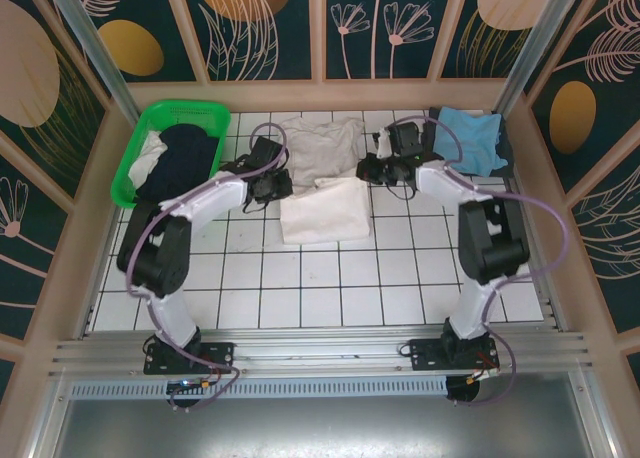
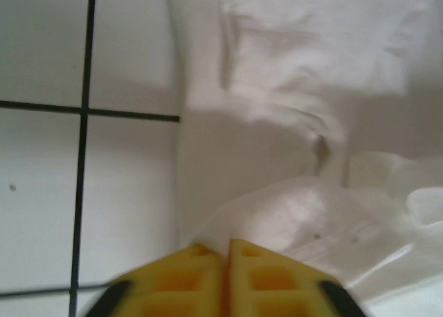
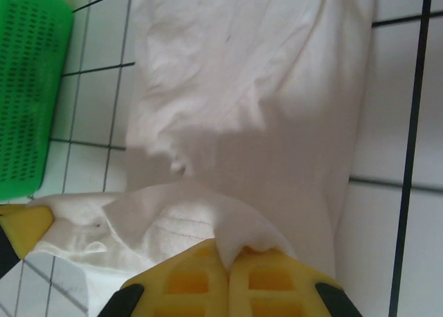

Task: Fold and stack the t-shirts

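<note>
shirt: white t-shirt (image 1: 320, 193), right of green basket (image 1: 185, 107), folded edge running tool to tool
right tool (image 3: 228, 258): clamped on cloth
left tool (image 2: 227, 251): basket side, grip unclear

On the left gripper (image 2: 228, 246) the yellow plastic fingers (image 2: 266, 279) are blurred and cut off at the bottom edge, so I can't tell whether they pinch the large white cloth t-shirt (image 2: 311, 68).

The tabletop (image 1: 320, 278) is laid in white square tiles with dark grout lines; a pale wooden frame (image 1: 330, 94) borders it; the wall panels (image 1: 270, 23) behind and beside are dark teal, printed with gold ovals and pale pink leaves and flowers; aluminium rails (image 1: 320, 356) cross the near edge; the light is even, the shadows soft.
</note>
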You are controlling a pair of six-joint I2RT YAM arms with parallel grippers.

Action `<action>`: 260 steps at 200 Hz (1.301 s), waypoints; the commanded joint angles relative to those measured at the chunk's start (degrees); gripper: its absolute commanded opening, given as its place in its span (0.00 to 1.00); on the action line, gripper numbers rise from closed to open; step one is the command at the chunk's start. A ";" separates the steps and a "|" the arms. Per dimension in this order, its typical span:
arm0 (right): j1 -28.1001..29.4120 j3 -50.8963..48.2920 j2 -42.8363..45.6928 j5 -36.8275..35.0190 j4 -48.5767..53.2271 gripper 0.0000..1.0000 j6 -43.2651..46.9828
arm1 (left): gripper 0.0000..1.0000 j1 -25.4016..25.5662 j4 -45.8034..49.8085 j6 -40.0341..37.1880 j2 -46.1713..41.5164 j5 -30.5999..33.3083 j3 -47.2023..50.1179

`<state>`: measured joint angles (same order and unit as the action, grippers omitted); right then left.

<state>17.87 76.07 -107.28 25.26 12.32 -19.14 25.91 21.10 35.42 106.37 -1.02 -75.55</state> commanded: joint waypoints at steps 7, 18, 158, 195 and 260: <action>-1.86 6.68 -7.21 3.01 3.16 0.00 2.44 | 0.25 -2.66 4.06 -3.68 7.49 -0.60 -7.20; -2.32 8.14 -9.17 2.89 4.20 0.00 2.47 | 0.23 -3.09 4.62 -4.04 9.60 -0.17 -9.55; -3.71 22.05 -12.59 -3.06 12.18 0.30 5.60 | 0.51 -1.68 -3.03 -22.10 4.30 -7.70 -2.84; -3.58 7.16 -3.60 -1.75 4.31 0.30 2.99 | 0.59 3.92 -4.07 -29.35 6.34 1.60 -3.79; 1.29 -17.39 8.23 -2.36 -7.22 0.30 0.50 | 0.40 3.93 4.34 -31.78 19.71 6.79 -19.70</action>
<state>16.82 65.08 -102.45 23.64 11.03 -17.28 30.30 21.06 5.91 121.69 1.65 -89.84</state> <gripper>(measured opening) 0.301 0.500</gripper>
